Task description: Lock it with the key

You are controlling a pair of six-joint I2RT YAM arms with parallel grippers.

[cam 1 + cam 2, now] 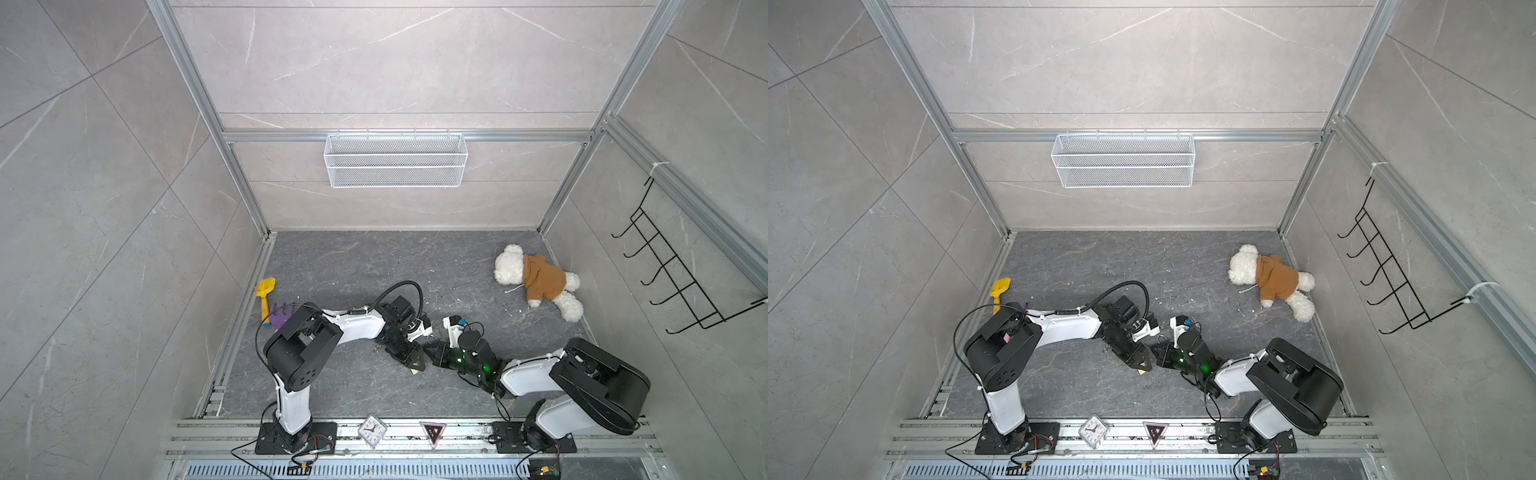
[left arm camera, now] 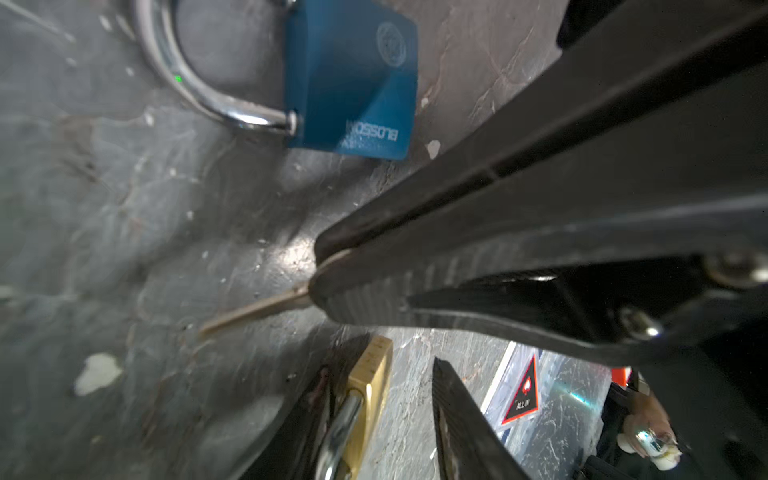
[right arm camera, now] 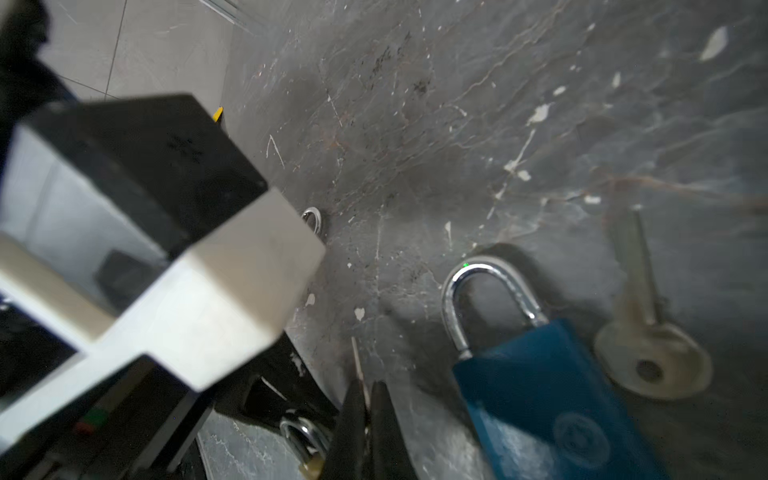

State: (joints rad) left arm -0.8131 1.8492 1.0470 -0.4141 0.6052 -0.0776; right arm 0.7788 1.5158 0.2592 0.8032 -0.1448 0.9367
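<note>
The step in hand looks like insertion. The right hand [image 2: 318, 270] is pinched fully shut on a flat, dull metal key [image 2: 253, 309], whose thin blade juts past the ribbed black tips. Just beside it, the small brass padlock with a chrome shackle [image 2: 368, 399] sits between the left hand's [image 2: 380, 365] parted jaws, leaning on one finger and clear of the other. Next, I judge, the blade must be lined up with the keyway, hidden here, and the brass body held more firmly; a smooth blue padlock [image 2: 353, 83] lies apart on the veined stone counter [image 2: 124, 208].
</note>
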